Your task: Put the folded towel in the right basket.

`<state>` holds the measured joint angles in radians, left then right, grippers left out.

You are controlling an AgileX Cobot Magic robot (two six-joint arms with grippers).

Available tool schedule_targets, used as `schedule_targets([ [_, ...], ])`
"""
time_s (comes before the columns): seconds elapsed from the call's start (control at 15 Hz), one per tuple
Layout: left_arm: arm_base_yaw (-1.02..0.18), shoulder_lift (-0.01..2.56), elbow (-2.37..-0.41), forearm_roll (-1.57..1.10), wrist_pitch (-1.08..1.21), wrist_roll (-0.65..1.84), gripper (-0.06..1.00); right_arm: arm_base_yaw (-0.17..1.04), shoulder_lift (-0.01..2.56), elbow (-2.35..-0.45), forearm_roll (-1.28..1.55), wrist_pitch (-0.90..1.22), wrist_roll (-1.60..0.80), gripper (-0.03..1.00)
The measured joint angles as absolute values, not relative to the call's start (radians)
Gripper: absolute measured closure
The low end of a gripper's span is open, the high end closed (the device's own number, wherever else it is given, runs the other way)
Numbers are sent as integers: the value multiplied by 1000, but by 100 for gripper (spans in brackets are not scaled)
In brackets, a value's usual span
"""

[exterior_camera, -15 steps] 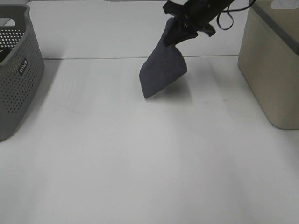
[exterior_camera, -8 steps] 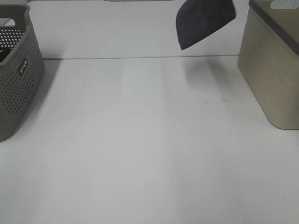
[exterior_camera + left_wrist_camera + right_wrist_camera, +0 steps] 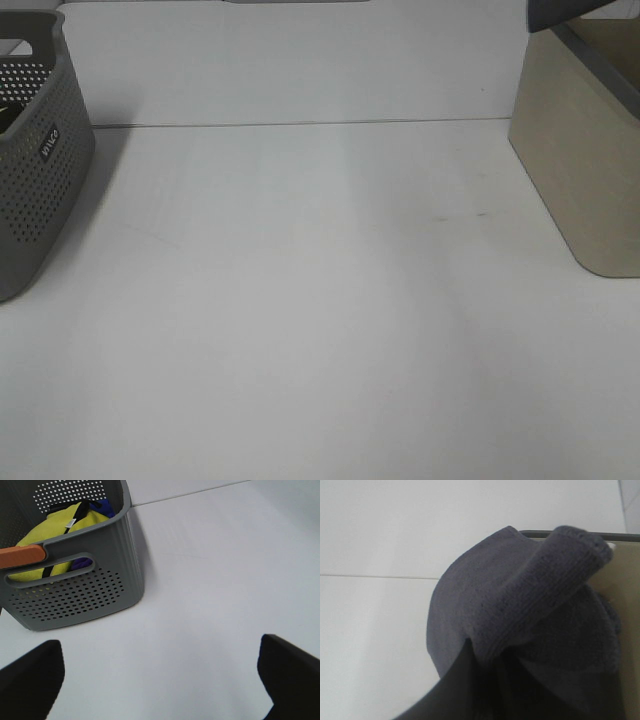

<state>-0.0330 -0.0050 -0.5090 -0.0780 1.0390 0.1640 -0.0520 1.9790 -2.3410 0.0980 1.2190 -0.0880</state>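
Observation:
The folded dark grey towel (image 3: 520, 605) fills the right wrist view, draped over my right gripper (image 3: 492, 680), which is shut on it. The fingertips are mostly hidden by the cloth. In the high view only a corner of the towel (image 3: 558, 10) shows at the top edge, above the near rim of the beige right basket (image 3: 575, 170). The basket's dark rim (image 3: 570, 533) and beige wall show behind the towel in the right wrist view. My left gripper (image 3: 160, 680) is open and empty over the table. Its dark fingers (image 3: 30, 680) show at the lower corners of the left wrist view.
A grey perforated basket (image 3: 35, 150) stands at the left edge of the table. The left wrist view shows the same grey basket (image 3: 85, 592) holding a yellow cloth (image 3: 55, 535) and something blue. A seam (image 3: 300, 124) crosses the white table at the back.
The right gripper has carried the towel up and to the right, from over the table's back middle to above the right basket, mostly out of the high view.

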Motion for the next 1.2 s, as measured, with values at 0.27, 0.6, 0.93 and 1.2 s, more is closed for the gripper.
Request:
schedule_targets([
  [0.27, -33, -5, -509, -78, 1039, 164, -4, -192, 1982, -2296, 93, 1220, -77, 93],
  [0.6, -33, -5, -509, -78, 1039, 164, -4, -196, 2054, -2155, 95, 1220, -74, 88],
  [0.93, -33, -5, -509, -78, 1039, 164, -4, -196, 2084, -2141, 55, 1220, 40, 13],
  [1.2, -33, -5, -509, -78, 1039, 164, -4, -172, 2040, -2141, 60, 1220, 48, -2],
])
